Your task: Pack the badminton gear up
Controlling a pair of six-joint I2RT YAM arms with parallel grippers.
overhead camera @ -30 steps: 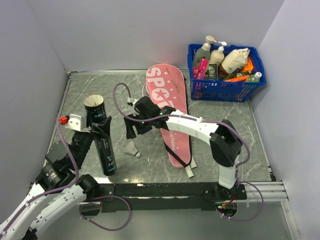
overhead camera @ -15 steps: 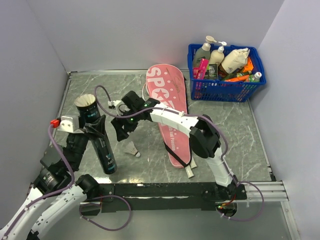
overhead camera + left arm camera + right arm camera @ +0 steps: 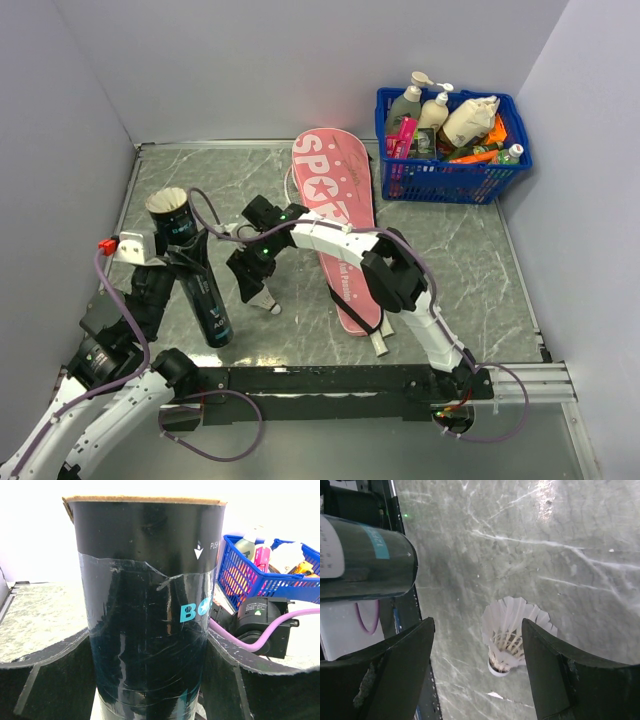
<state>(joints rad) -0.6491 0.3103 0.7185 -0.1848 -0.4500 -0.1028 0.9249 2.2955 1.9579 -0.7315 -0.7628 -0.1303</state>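
My left gripper (image 3: 192,262) is shut on the slim black tube (image 3: 196,275), which leans left with its open top (image 3: 167,201) up. In the left wrist view the tube (image 3: 150,610) fills the gap between both fingers of that gripper (image 3: 150,685). A white feather shuttlecock (image 3: 512,635) lies on the table, cork toward me. My right gripper (image 3: 477,625) hangs open over it, and the feathers lie by the right finger (image 3: 550,665). In the top view the right gripper (image 3: 254,287) covers only part of the shuttlecock (image 3: 273,306). The pink "SPORT" cover (image 3: 340,215) lies mid-table, with white handles (image 3: 381,342) at its near end.
A blue basket (image 3: 455,175) of bottles stands at the back right. Grey walls close in the marbled table (image 3: 470,270) on three sides. The tube's lower end (image 3: 370,562) lies close to the left of the right gripper.
The right gripper has swung left and toward the near edge, coming down over the shuttlecock. The tube's top has tilted further left in the left gripper.
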